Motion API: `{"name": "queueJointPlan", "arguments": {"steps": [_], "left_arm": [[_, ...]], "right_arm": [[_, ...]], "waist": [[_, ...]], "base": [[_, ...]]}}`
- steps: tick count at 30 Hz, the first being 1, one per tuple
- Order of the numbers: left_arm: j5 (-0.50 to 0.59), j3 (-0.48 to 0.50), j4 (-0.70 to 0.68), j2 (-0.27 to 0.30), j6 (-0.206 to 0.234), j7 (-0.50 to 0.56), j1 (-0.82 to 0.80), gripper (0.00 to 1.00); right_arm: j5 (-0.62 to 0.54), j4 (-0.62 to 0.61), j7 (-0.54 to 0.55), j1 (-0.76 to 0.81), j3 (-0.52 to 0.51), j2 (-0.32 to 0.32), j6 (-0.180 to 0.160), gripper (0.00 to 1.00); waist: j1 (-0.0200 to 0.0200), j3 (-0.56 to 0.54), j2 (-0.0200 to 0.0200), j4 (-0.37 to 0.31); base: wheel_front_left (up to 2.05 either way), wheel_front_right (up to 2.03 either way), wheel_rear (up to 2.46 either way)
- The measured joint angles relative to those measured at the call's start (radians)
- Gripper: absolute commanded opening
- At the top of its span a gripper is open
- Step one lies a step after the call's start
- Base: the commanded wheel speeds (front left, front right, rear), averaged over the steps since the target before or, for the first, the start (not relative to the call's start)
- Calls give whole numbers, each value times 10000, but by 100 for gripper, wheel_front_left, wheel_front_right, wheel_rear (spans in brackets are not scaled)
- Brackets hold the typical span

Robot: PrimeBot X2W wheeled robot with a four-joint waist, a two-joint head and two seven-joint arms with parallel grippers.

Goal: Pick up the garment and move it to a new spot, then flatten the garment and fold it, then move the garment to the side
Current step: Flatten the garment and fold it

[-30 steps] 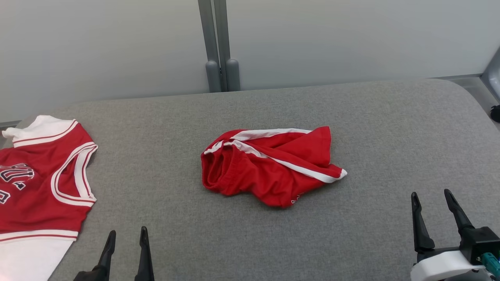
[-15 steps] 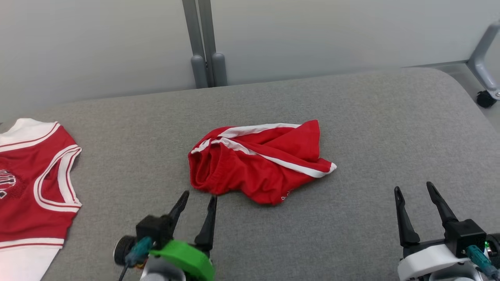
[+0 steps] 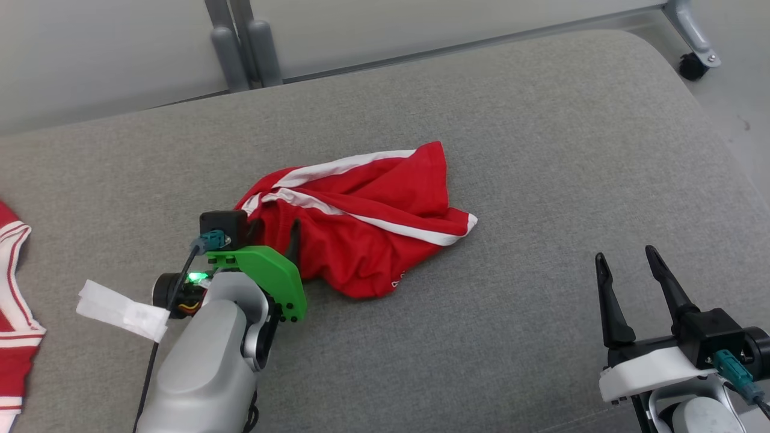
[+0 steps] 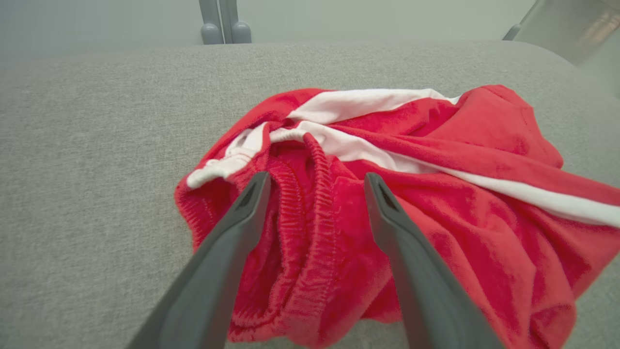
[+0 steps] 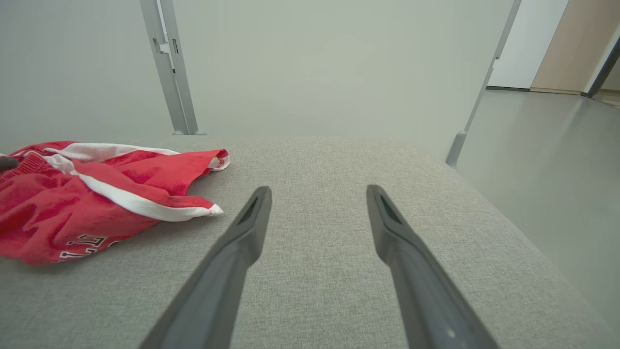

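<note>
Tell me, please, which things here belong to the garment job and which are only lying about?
For the job: crumpled red shorts; left gripper, open at their waistband; right gripper, open, apart from them; grey padded table.
Lying about: red jersey at the table's left edge; grey posts behind the table.

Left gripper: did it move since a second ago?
Yes. The left gripper has gone forward to the red shorts, which lie still on the grey pad; its open fingers now straddle their waistband.
</note>
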Motion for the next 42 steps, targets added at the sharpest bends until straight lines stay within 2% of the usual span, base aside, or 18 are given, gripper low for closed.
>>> {"name": "queueJointPlan", "arguments": {"steps": [6, 11, 12, 13, 15, 19, 21, 24, 27, 29, 31, 33, 35, 36, 37, 38, 39, 42], "left_arm": [[-77, 71, 1024, 19, -190, -362, -710, 100], [-232, 40, 1699, 2, -184, -527, -922, 100], [-247, 25, 1837, 6, -180, -531, -954, 93], [-276, 27, 1952, 2, -196, -552, -984, 69], [-382, 21, 2132, -2, -401, -656, -1074, 0], [-639, -169, 2056, -27, -936, -1066, -1250, 0], [-1122, -387, 1624, -31, -1208, -1294, -1217, 0], [-1329, -945, 767, -38, -1329, -1486, -670, 0], [-1666, -1486, -681, 90, -1363, -1490, 606, 0], [-2069, -1896, -2383, 550, -1381, -1415, 1785, 0], [-2192, -2245, -3793, 1471, -1383, -1321, 2939, 0], [-2700, -2399, -4984, 2201, -1377, -1241, 4214, 0], [-2732, -2738, -5708, 2913, -1379, -1154, 5253, 0], [-2803, -2809, -5858, 3145, -1381, -1151, 5610, 9], [-2801, -2832, -5850, 3290, -1381, -1204, 5800, 37], [-2569, -2991, -5816, 3540, -1379, -1262, 5914, 76], [-2311, -3095, -5762, 3680, -1381, -1407, 5957, 100], [-2368, -3521, -5697, 3605, -1379, -1572, 6051, 100]], "right_arm": [[2, 29, 0, -78, -84, 65, 0, 100], [2, 50, 0, -129, -98, 102, 0, 100], [4, 46, 0, -160, -90, 109, 0, 100], [10, 44, -2, -184, -86, 117, 0, 100], [36, 38, 0, -212, -88, 130, 0, 100], [56, 19, -2, -202, -205, 136, 0, 100], [56, 21, 0, -100, -272, 148, 0, 100], [56, 17, -2, 147, -470, 150, 0, 100], [54, -12, -2, 497, -723, 155, 0, 100], [52, -29, 0, 704, -865, 153, 0, 100], [54, -36, -2, 832, -955, 163, 0, 100], [56, -42, -2, 940, -968, 155, 0, 100], [56, -40, 0, 964, -918, 174, 0, 100], [61, -40, 0, 962, -922, 169, 0, 100], [65, -35, 0, 961, -897, 165, 0, 100], [65, -12, 0, 961, -842, 165, 0, 100], [63, 17, 0, 959, -809, 173, 0, 100], [54, 61, 0, 945, -788, 174, 0, 100]], "waist": [[0, 353, 0, -454], [0, 382, 0, -510], [0, 381, 0, -503], [0, 383, 0, -499], [0, 390, 0, -478], [0, 367, 0, -335], [0, 321, 0, -223], [0, 181, 0, -58], [0, -29, 0, 132], [0, -154, 0, 317], [0, -250, 0, 500], [0, -329, 0, 694], [0, -394, 0, 904], [0, -417, 0, 1011], [0, -433, 0, 1091], [0, -454, 0, 1187], [0, -480, 0, 1275], [0, -602, 0, 1439]], "base": [[0, 0, 0], [0, 0, 0], [0, 0, 0], [0, 0, 0], [0, 0, 0], [0, 0, 0], [0, 0, 0], [0, 0, 0], [0, 0, 0], [0, 0, 0], [0, 0, 0], [0, 0, 0], [0, 0, 0], [0, 0, 0], [0, 0, 0], [0, 0, 0], [0, 0, 0], [0, 0, 0]]}}
